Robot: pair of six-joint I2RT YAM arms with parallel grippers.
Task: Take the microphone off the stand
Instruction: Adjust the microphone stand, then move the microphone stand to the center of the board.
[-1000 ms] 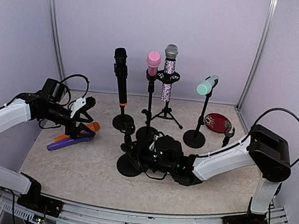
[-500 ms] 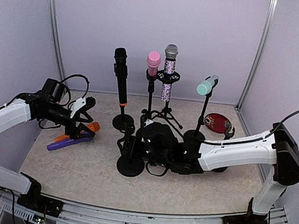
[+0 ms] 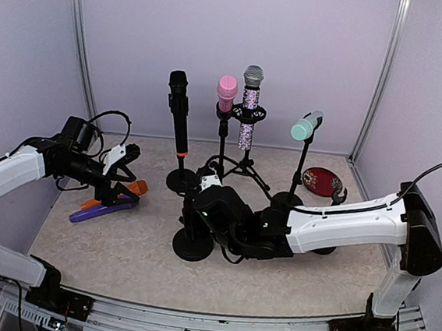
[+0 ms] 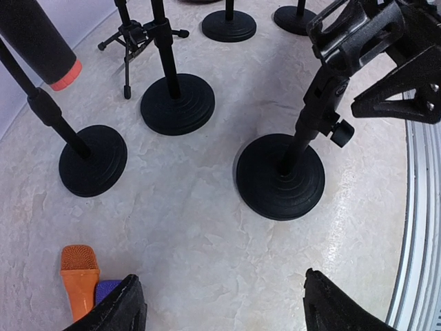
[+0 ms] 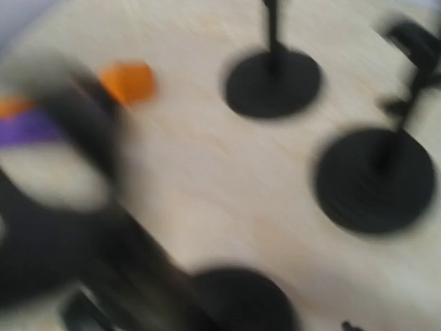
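Microphone (image 3: 179, 107), black, stands upright in its round-based stand (image 3: 181, 180).

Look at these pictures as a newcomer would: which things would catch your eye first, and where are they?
Held on stands along the back are a black microphone, a pink microphone, a glittery microphone and a mint microphone. The right arm stretches low across the middle, its right gripper at an empty stand near the front. At left, an orange microphone lies flat by the open left gripper.
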